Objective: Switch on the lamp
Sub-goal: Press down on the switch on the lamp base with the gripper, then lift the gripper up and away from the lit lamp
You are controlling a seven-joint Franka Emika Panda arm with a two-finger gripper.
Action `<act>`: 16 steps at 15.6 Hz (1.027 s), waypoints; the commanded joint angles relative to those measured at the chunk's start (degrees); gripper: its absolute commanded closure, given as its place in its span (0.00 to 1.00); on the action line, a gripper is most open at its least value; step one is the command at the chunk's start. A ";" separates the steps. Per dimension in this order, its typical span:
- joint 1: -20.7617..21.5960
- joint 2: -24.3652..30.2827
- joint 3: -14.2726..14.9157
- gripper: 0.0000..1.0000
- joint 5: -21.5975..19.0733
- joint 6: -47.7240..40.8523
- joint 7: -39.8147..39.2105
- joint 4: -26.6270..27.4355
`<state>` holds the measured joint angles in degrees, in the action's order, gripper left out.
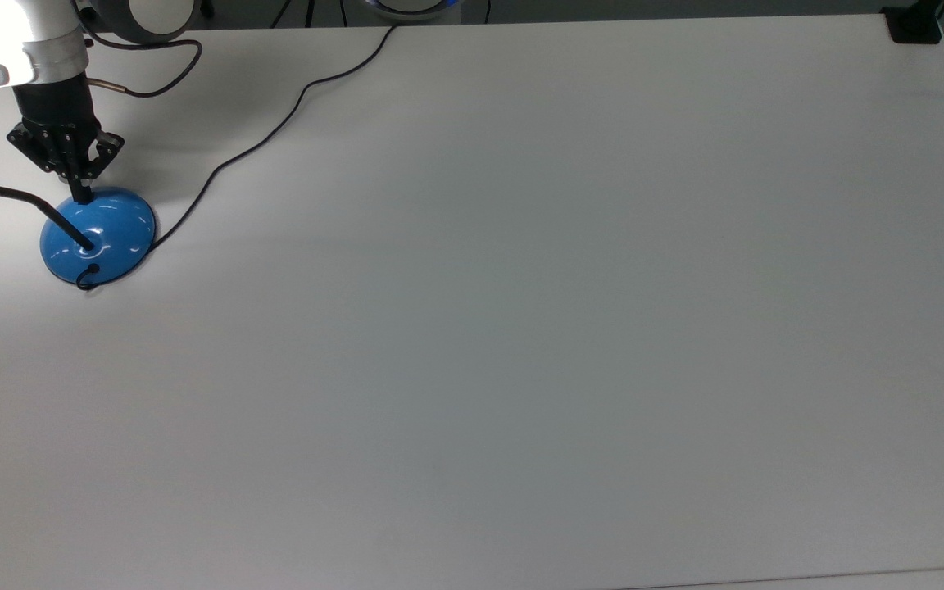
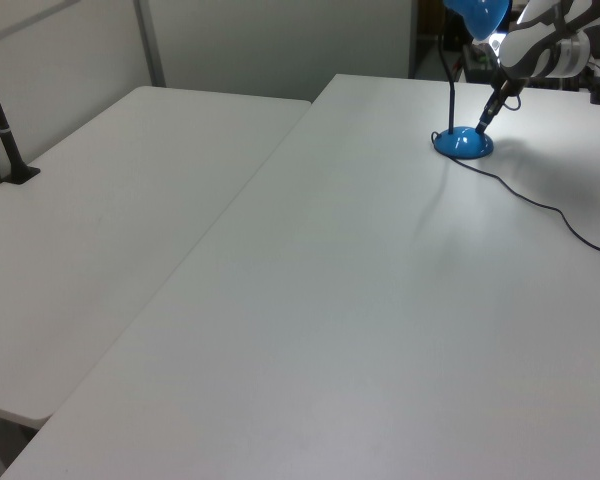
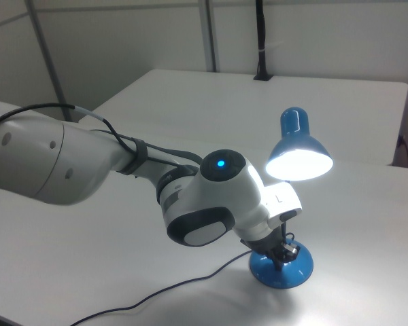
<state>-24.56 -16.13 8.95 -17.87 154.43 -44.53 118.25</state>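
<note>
With the blue dome-based desk lamp [image 1: 97, 238] at the top view's upper left already glowing in the right view, lift your black two-finger gripper [image 1: 79, 195], jaws pressed together, straight up off the base so the switch isn't knocked.

lamp [image 3: 298, 157] lit, shade glowing white | arm [image 1: 9, 29] overexposed | tabletop [image 1: 521, 287] unevenly lit

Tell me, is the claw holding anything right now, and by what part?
Nothing is held. The claw has its fingers shut together, with the tip at the edge of the lamp on its blue base; it is pressing there, not gripping. The shade glows.
</note>
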 commanded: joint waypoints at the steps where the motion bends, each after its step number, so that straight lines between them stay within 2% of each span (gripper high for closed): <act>1: 0.13 -0.66 -0.08 1.00 -0.85 -0.61 -2.74 -0.48; 3: -0.31 1.36 0.01 1.00 -0.77 -5.43 -5.82 -0.30; 5: -0.57 3.73 1.58 1.00 0.19 -11.23 -8.89 -0.30; 10: -1.10 8.48 3.26 1.00 8.63 -24.42 -10.75 -0.65; 16: -0.93 17.96 3.35 1.00 9.43 -40.14 -12.25 -1.09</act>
<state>-25.65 -4.87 12.21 -9.26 122.66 -55.54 116.41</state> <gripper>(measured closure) 0.991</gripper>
